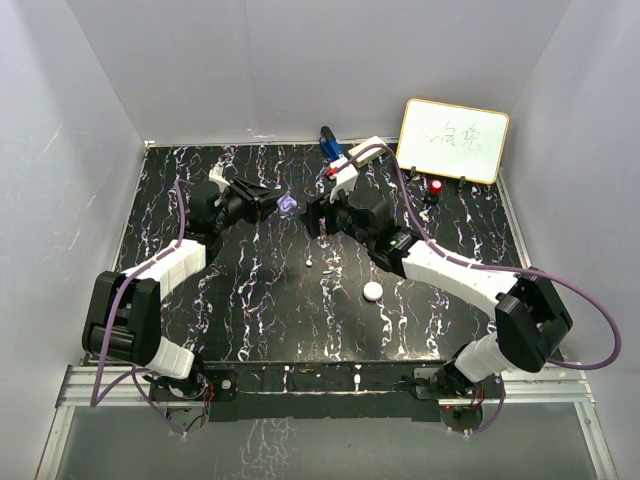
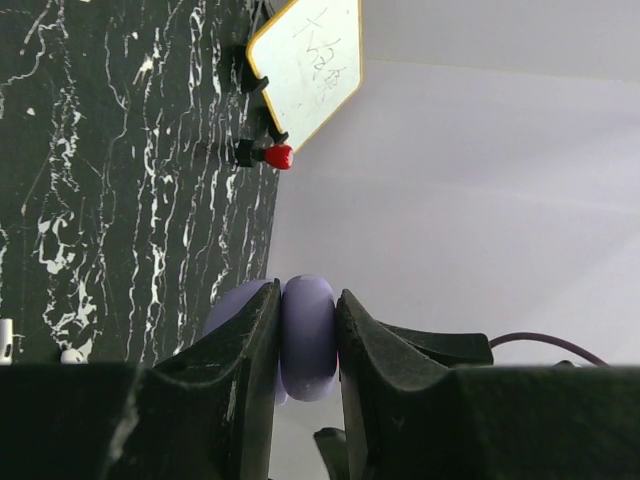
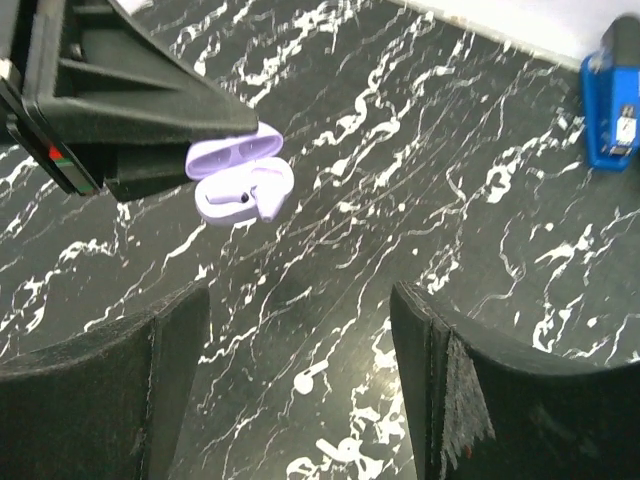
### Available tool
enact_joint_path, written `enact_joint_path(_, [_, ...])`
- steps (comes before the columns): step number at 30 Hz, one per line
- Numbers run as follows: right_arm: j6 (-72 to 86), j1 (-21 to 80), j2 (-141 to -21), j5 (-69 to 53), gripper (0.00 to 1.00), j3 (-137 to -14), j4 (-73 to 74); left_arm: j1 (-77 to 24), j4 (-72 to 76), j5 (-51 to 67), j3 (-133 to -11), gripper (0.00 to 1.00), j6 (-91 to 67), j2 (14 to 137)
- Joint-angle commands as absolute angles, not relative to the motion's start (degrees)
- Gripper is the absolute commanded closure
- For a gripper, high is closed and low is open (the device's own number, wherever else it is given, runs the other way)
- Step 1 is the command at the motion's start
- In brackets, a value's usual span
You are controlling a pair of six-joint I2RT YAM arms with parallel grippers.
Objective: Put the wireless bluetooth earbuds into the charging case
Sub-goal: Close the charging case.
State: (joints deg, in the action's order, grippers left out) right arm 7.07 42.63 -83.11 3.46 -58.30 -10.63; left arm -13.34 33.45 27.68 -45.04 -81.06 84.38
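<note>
My left gripper (image 1: pixel 278 204) is shut on an open pale purple charging case (image 1: pixel 289 205) and holds it above the table at the back middle. In the left wrist view the case (image 2: pixel 308 335) is clamped edge-on between the fingers. In the right wrist view the case (image 3: pixel 240 180) shows its lid up, with one pale bud (image 3: pixel 268 192) in or at its base. My right gripper (image 1: pixel 318 218) is open and empty just right of the case, and its jaws (image 3: pixel 300 310) stand wide. A white earbud (image 3: pixel 312 378) lies on the table below them; it also shows in the top view (image 1: pixel 311 262).
A round white case (image 1: pixel 373 291) lies in the middle of the black marbled table (image 1: pixel 250 320). A small whiteboard (image 1: pixel 453 140) and a red-capped knob (image 1: pixel 437 187) stand at the back right. A blue object (image 1: pixel 330 145) sits at the back edge. A second small white piece (image 1: pixel 328 270) lies beside the earbud.
</note>
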Motion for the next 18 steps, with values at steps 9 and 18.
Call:
enact_joint_path(9, [12.37,42.88,-90.62,-0.54,0.29,-66.56,-2.38,-13.28,25.92,26.75,-48.89,1.00,-75.36,82.25])
enact_joint_path(18, [12.96,42.80,-95.42,0.51,0.29,-71.77,-0.14,-13.36,24.70,27.70,-49.66,1.00,-74.41,82.89])
